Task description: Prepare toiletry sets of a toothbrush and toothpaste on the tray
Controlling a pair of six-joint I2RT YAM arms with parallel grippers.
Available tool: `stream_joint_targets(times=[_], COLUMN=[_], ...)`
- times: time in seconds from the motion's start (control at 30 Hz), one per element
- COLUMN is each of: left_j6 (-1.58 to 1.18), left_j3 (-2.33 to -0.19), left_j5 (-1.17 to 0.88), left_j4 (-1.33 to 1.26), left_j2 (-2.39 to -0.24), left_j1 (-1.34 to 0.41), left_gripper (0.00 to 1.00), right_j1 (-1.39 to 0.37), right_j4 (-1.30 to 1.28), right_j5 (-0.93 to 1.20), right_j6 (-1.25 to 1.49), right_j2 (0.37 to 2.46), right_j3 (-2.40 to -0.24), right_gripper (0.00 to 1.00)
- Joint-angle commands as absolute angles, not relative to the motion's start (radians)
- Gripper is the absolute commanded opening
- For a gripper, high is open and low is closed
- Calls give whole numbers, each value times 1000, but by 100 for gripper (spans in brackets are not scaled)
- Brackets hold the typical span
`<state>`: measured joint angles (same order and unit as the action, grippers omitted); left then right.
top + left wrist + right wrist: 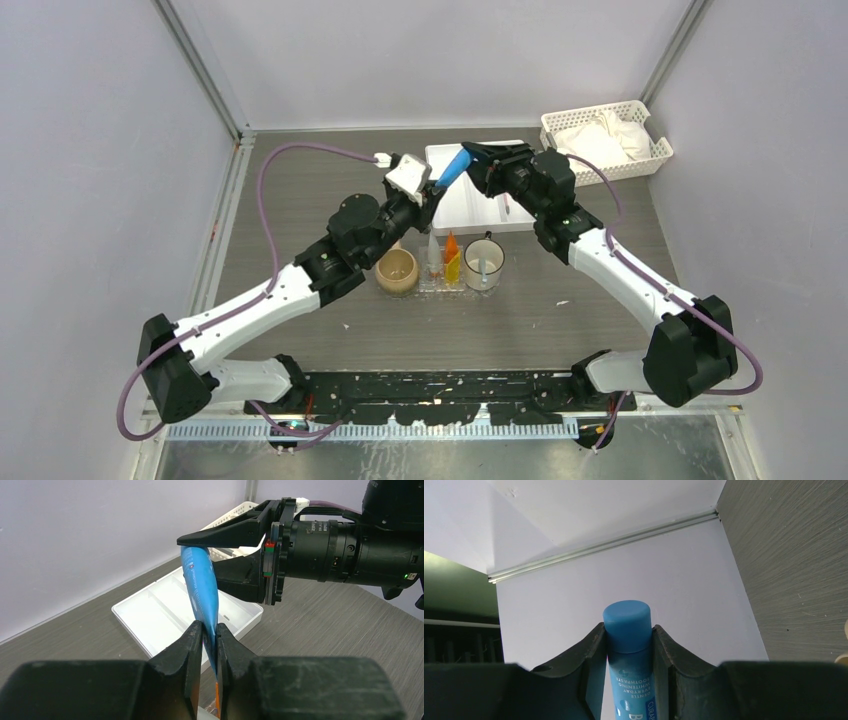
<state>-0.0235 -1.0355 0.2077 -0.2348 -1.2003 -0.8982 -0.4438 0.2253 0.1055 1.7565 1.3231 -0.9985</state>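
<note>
Your left gripper [209, 628] pinches the flat tail of the blue toothpaste [202, 585]; your right gripper [629, 630] clamps its cap end. It hangs in the air over the white compartmented tray [150, 615], twelve o'clock of the clear tray [440, 287].

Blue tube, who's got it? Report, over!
Left tool shut on blue tube, flat end. Right tool shut just under its cap. Tube in the air over white tray, both arms holding.
</note>
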Motion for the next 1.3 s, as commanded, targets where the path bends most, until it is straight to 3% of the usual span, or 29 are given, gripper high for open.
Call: stream_joint_targets(times=[0.0,0.07,0.37,0.43,0.5,0.6,0.67,0.73,0.77,1.03,1.17,1.27], left_j6=[-37,-47,-59,-55,-54,-46,-38,-33,-30,-30,-70,-117], left_j3=[-1048,-1058,-1131,-1156,-1173,-1219,-1244,-1273,-1294,-1493,-1687,-1842], left_j5=[242,247,269,274,280,307,322,338,348,400,404,394], left_j4=[-286,-273,-180,-141,-111,-47,-6,55,76,347,594,796], left_j2=[-1205,-1208,-1229,-1235,-1231,-1224,-1216,-1209,-1209,-1224,-1279,-1344], left_j1=[-890,-886,-877,-877,-877,-877,-877,-877,-877,-876,-876,-876], left_gripper=[14,6,1,1,1,1,1,1,1,1,1,1], right_j1=[-454,-460,-470,-469,-470,-469,-468,-467,-465,-421,-401,-404], right_j4=[308,311,320,331,339,338,341,361,364,158,-292,-606], right_j5=[84,84,98,106,127,146,174,199,211,285,234,75], right_j6=[1767,1769,1770,1773,1772,1750,1739,1738,1737,1539,1114,736], right_j2=[1283,1284,1283,1291,1301,1316,1339,1360,1367,1310,1250,1249], right_j3=[-1031,-1032,-1025,-1024,-1028,-1030,-1039,-1036,-1032,-1045,-1227,-1407], right_gripper=[3,3,7,21,47,66,74,95,99,99,100,100])
